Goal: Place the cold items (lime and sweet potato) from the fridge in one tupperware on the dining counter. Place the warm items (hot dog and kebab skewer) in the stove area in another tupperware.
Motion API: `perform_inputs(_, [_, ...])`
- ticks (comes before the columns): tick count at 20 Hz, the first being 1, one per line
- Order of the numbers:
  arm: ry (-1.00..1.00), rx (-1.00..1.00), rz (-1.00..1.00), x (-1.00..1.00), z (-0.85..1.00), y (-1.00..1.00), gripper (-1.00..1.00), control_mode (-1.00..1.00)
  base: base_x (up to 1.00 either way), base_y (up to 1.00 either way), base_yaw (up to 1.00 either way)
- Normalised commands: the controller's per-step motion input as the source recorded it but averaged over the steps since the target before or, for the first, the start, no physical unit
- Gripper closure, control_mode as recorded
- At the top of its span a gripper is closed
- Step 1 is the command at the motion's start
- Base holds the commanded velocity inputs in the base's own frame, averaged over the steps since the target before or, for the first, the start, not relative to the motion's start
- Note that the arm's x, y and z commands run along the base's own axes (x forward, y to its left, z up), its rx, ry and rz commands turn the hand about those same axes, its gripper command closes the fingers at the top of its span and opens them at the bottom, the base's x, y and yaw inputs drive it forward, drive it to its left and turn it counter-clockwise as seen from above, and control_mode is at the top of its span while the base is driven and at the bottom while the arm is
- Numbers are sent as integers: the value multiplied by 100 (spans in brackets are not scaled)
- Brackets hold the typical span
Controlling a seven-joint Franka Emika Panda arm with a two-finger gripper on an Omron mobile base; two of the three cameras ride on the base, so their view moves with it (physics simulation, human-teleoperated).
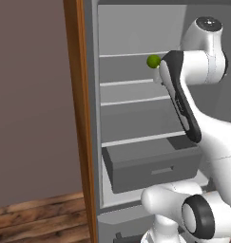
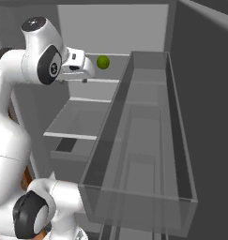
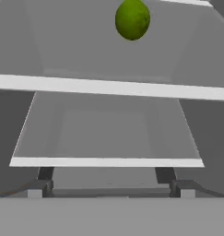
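1. The lime (image 1: 153,60) sits on an upper shelf (image 1: 131,54) inside the open fridge (image 1: 136,118), round and green, with bare shelf around it. From the right base view the lime (image 2: 103,62) lies just past the front of the hand. In the hand view the lime (image 3: 132,19) sits near the top edge, above the shelf fronts.

2. The gripper (image 3: 111,188) points into the fridge below the lime, not touching it. Its two dark finger tips (image 3: 42,186) stand far apart at the bottom of the hand view, jaws spread wide with nothing between them.

3. The arm (image 1: 183,95) rises from the base, bends at a dark-jointed elbow and reaches up and forward, so the white hand (image 2: 75,63) is level with the lime's shelf, just beside the fruit.

4. Below the lime's shelf come further white-edged shelves (image 3: 109,87), each bare where visible. A grey drawer (image 1: 150,163) sits under the lowest shelf, its front set back inside the fridge.

5. The fridge door (image 2: 204,117) stands open on the right, carrying a long, clear-sided door bin (image 2: 139,140).

6. Left of the fridge runs a brown wooden upright (image 1: 79,118), then a plain dull wall (image 1: 31,95) with wood plank flooring (image 1: 41,218) at its foot.
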Motion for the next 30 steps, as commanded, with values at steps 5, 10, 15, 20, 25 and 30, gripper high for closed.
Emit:
perform_inputs(5, [-6, 0, 0, 57, 7, -22, -100, -100, 0, 0, 0])
perform_inputs(10, [0, 0, 0, 59, 0, -13, -100, -100, 0, 0, 0])
perform_inputs(15, [0, 0, 0, 53, 0, -6, -100, -100, 0, 0, 0])
perform_inputs(20, [0, 0, 0, 45, 0, 0, -100, -100, 0, 0, 0])
perform_inputs(25, [0, 0, 0, 42, 0, 0, -100, -100, 0, 0, 0])
perform_inputs(30, [0, 0, 0, 38, 0, 0, -100, -100, 0, 0, 0])
